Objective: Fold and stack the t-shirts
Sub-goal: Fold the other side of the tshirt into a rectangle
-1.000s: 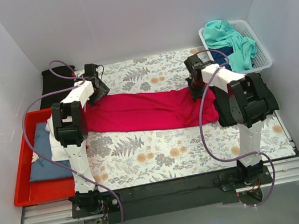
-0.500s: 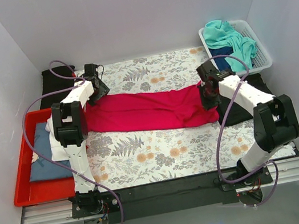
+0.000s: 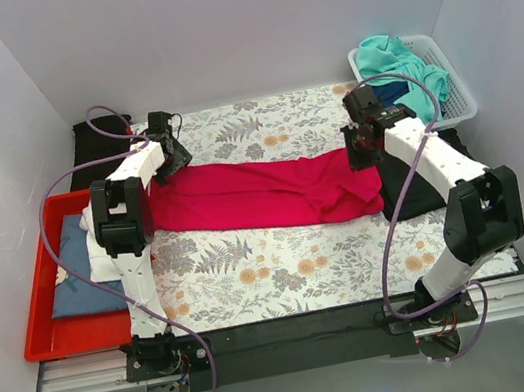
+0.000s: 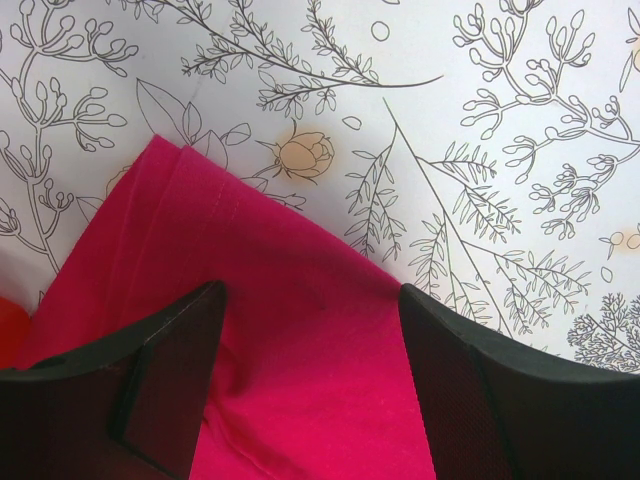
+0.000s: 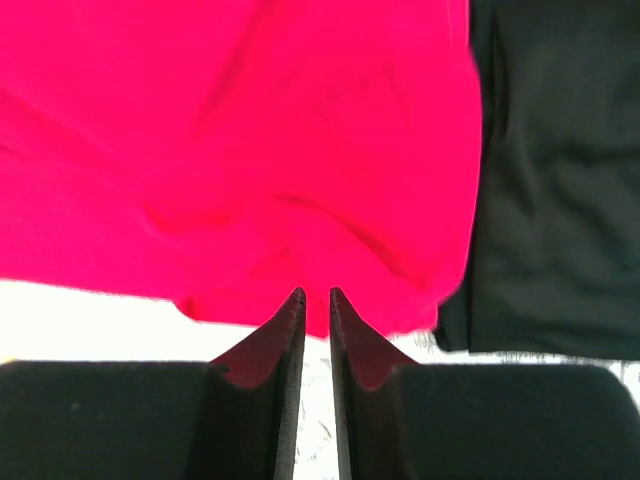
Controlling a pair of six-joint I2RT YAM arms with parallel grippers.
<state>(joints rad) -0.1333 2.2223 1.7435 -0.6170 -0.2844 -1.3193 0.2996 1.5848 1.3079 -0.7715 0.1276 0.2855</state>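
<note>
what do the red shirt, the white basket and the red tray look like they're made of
red t-shirt: soft matte knit cloth, probably cotton jersey; it creases loosely, and the left wrist view shows a stitched hem.
basket: rigid white plastic by the look, with slotted walls.
tray: red, smooth and even with a raised rim, so most likely moulded plastic; its sheen is hard to judge.

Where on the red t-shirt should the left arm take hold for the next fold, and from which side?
Probably the pointed corner at the left end of the red t-shirt, which lies flat on the table cover with bare cover on two sides. Come down from above, where the open left gripper hangs.
</note>
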